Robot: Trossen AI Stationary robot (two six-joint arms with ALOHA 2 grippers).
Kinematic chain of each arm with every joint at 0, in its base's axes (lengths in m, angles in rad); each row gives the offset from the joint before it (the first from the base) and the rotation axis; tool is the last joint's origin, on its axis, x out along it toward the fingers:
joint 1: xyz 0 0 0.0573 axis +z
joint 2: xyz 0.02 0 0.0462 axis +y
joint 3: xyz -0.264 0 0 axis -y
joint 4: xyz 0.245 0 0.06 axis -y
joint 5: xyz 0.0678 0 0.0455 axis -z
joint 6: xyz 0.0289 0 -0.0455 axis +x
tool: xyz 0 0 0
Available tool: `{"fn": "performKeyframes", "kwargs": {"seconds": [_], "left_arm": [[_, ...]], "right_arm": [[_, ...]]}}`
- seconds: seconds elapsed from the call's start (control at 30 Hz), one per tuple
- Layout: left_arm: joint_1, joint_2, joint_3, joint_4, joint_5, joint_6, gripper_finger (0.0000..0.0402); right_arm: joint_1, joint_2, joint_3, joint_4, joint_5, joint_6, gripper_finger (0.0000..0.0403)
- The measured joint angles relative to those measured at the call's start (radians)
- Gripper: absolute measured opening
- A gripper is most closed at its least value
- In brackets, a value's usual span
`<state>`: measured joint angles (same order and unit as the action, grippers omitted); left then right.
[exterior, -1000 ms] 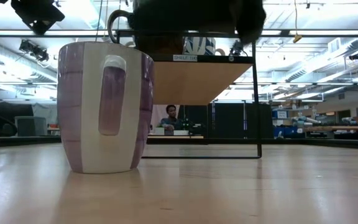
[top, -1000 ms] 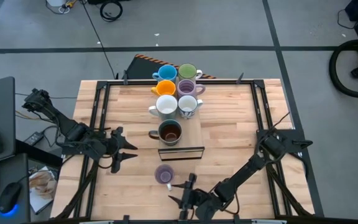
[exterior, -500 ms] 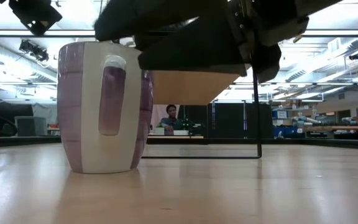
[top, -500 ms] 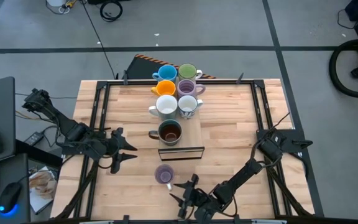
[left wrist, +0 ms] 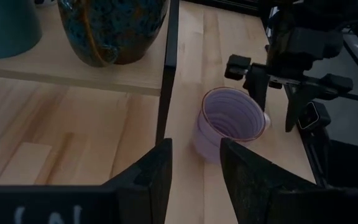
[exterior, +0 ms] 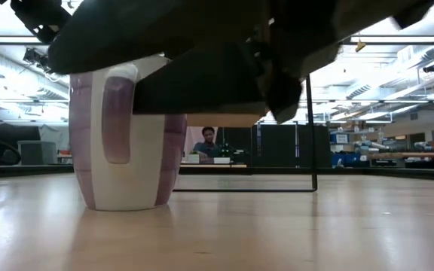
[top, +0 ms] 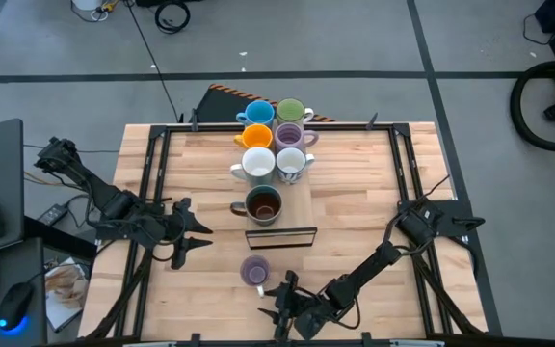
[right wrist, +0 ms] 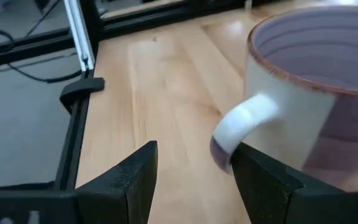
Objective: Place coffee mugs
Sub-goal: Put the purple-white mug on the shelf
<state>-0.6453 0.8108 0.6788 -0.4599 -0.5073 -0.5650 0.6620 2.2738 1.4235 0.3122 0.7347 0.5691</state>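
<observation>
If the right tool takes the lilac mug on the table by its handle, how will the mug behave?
The lilac mug looks like glazed ceramic, so probably rigid, rather slippery and breakable if dropped. Held only by its handle, it may swing or tilt, since the body hangs to one side. The right tool is open beside it; a sideways push would likely slide it on its flat base.

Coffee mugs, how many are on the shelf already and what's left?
Seven mugs stand on the shelf, the dark mug nearest its front. One lilac mug sits upright on the table. The right end effector, open, is beside its handle, not gripping. The left end effector waits open, left of the shelf.
</observation>
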Motion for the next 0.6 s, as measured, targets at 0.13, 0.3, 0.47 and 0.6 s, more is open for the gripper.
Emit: {"fn": "performKeyframes", "kwargs": {"seconds": [0.13,0.3,0.47,0.6], "left_arm": [[0.000,0.000,0.000,0.000,0.000,0.001,0.0141],[0.000,0.000,0.000,0.000,0.000,0.001,0.0141],[0.000,0.000,0.000,-0.001,0.007,0.001,0.0141],[0.000,0.000,0.000,-0.002,0.015,0.001,0.0141]], "right_arm": [[-0.022,0.000,0.000,0.000,-0.036,-0.045,0.0208],[-0.053,0.000,-0.005,0.007,-0.132,-0.092,0.0208],[-0.064,0.000,-0.013,0.016,-0.238,-0.135,0.0208],[-0.053,-0.001,-0.014,0.016,-0.268,-0.171,0.0208]]}}
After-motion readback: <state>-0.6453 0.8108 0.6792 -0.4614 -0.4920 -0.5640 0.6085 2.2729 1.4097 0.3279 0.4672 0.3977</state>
